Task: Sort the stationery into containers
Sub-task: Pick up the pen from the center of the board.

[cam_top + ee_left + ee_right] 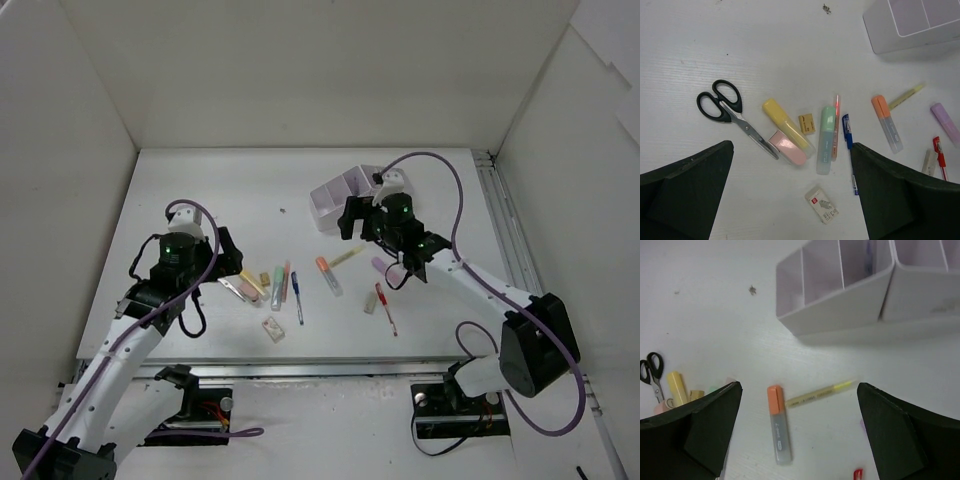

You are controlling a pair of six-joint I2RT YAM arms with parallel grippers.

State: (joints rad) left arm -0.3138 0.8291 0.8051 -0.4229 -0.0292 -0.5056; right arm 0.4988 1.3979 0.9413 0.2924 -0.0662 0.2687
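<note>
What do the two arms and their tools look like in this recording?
Both the left arm and right arm have white links, black joint housings, a small green light and a looping lilac cable. The left tool and right tool have broad, wedge-shaped matte black fingers.

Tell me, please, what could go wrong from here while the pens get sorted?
1. The yellow highlighter, pink item and scissors lie bunched together, so the open left gripper may pinch two at once.
2. The thin yellow pen lies flat with its end near the orange-capped marker; the open right gripper might slip off it or drag both.
</note>
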